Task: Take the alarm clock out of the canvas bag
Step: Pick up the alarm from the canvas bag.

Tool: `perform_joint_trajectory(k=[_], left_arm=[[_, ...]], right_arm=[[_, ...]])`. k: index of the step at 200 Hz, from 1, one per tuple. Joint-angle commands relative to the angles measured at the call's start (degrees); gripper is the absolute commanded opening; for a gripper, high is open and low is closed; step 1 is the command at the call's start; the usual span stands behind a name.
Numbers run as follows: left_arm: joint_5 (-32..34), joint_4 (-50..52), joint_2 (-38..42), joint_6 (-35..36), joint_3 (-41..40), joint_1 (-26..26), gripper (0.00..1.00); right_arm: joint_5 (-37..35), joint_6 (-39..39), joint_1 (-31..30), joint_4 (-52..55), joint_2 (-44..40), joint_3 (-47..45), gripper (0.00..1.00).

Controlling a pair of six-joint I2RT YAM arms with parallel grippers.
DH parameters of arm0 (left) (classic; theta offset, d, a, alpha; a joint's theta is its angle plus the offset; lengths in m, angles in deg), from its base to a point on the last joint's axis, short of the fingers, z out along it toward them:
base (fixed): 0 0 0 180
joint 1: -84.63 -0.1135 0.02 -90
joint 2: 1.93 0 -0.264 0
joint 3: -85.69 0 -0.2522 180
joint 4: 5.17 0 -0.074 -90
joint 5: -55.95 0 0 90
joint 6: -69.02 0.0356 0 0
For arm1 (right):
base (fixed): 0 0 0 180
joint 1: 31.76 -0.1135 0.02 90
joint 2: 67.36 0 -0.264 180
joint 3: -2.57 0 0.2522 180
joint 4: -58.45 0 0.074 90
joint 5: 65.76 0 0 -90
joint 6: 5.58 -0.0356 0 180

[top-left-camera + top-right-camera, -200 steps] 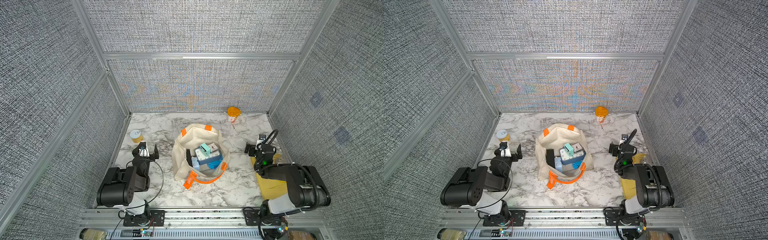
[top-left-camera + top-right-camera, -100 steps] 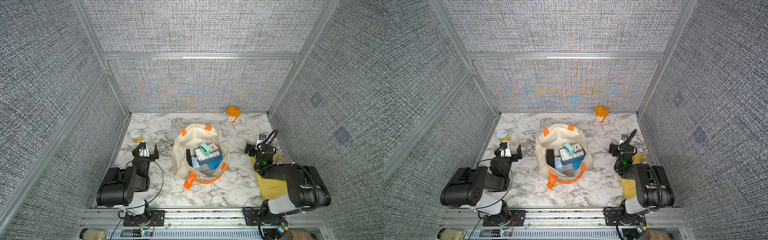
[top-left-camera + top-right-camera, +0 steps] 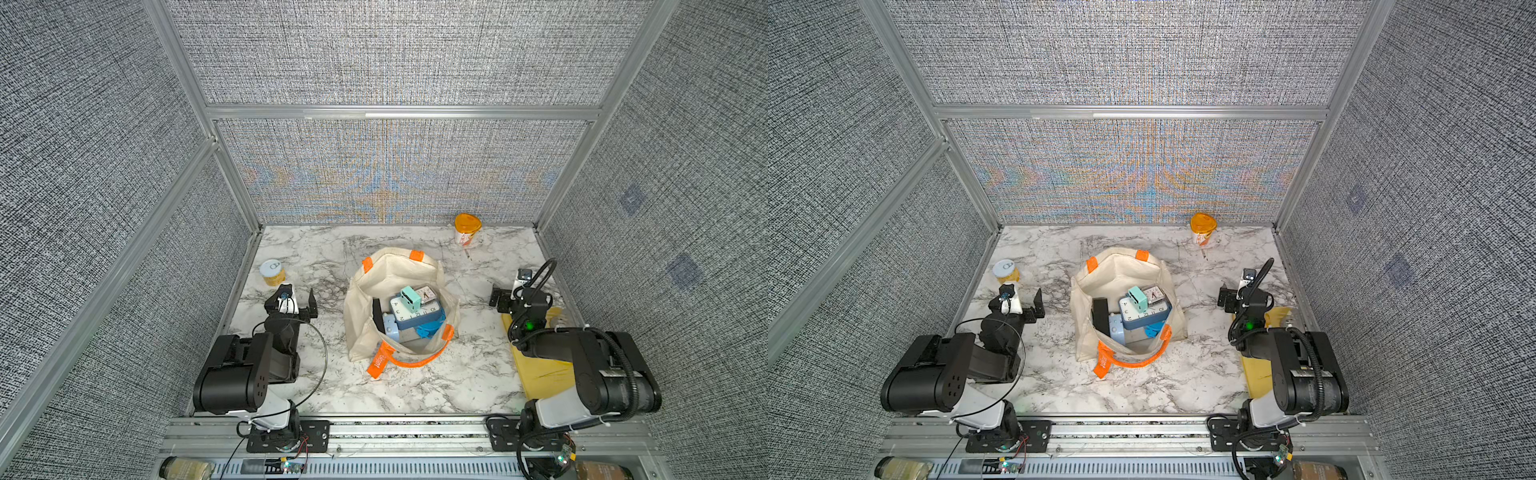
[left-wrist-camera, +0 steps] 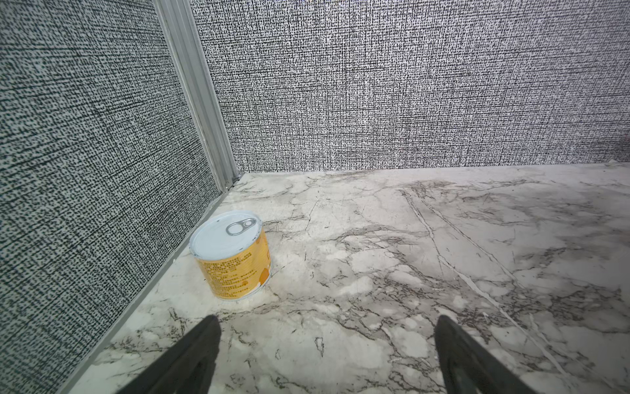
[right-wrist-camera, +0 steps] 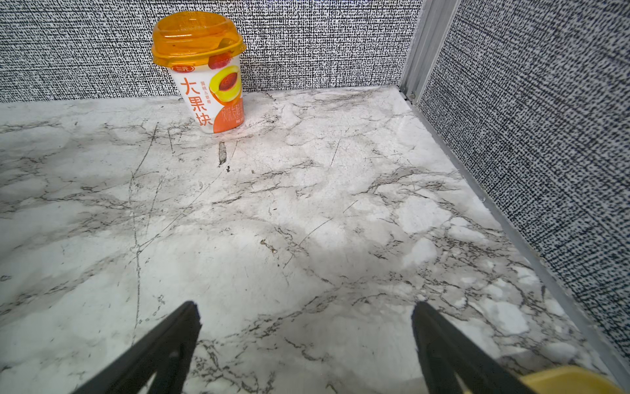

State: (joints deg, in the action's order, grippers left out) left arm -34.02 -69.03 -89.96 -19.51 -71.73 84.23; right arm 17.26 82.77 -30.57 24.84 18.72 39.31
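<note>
The cream canvas bag point(image 3: 395, 266) with orange handles stands open in the middle of the marble table, seen in both top views point(image 3: 1113, 274). Several things lie inside it: a small mint one point(image 3: 409, 296) on top, a navy alarm clock with a white face point(image 3: 415, 316), and a pale blue thing point(image 3: 390, 330). My left gripper point(image 3: 296, 298) rests low to the left of the bag, open and empty point(image 4: 327, 320). My right gripper point(image 3: 509, 289) sits to the right of the bag, also open and empty point(image 5: 305, 307). Neither wrist view shows the bag.
A yellow tin can point(image 4: 231, 254) stands by the left wall just beyond my left gripper. An orange-lidded yoghurt cup point(image 5: 204, 68) stands at the back wall. A yellow cutting board point(image 3: 540, 365) lies under my right arm. Fabric walls close three sides.
</note>
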Motion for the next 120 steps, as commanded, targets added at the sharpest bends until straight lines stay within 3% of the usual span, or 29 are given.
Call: perform_joint_trajectory(k=[1, 23, 44, 64, 74, 85, 93, 109, 120], left_arm=[[0.0, 3.2, 5.0, -0.3, 0.6, 0.1, 0.99], [-2.9, 20.0, 18.3, -0.2, 5.1, 0.0, 0.99], [0.0, 38.4, 28.6, -9.0, 14.4, 0.0, 0.99], [11.2, 65.5, 33.9, -30.9, 28.7, 0.0, 0.99], [14.9, 80.8, 34.7, -43.1, 35.8, -0.1, 0.99], [10.6, 86.9, 35.8, -44.5, 39.8, -0.1, 0.99], [6.2, 87.0, 36.4, -43.1, 40.9, -0.1, 0.99], [-2.9, 85.9, 37.1, -39.9, 42.5, -0.2, 0.99], [-6.9, 88.3, 36.6, -41.7, 44.5, -0.1, 0.99]], right_arm=[[-0.4, 0.0, 0.0, 3.8, -4.3, 1.1, 0.99], [3.1, -0.3, 0.0, 13.2, -14.5, 3.3, 0.99], [5.8, -5.6, 0.0, 31.1, -22.0, 14.0, 0.99], [0.0, -25.9, 0.2, 55.6, -21.9, 28.9, 0.99], [5.1, -29.3, 1.1, 65.0, -20.4, 37.2, 0.99], [15.2, -27.6, 1.3, 69.3, -19.5, 44.2, 0.99], [17.9, -27.7, 0.2, 70.2, -19.6, 46.6, 0.99], [15.1, -28.0, -3.8, 73.8, -20.1, 52.3, 0.99], [12.6, -26.3, -7.3, 79.4, -18.8, 58.1, 0.99]])
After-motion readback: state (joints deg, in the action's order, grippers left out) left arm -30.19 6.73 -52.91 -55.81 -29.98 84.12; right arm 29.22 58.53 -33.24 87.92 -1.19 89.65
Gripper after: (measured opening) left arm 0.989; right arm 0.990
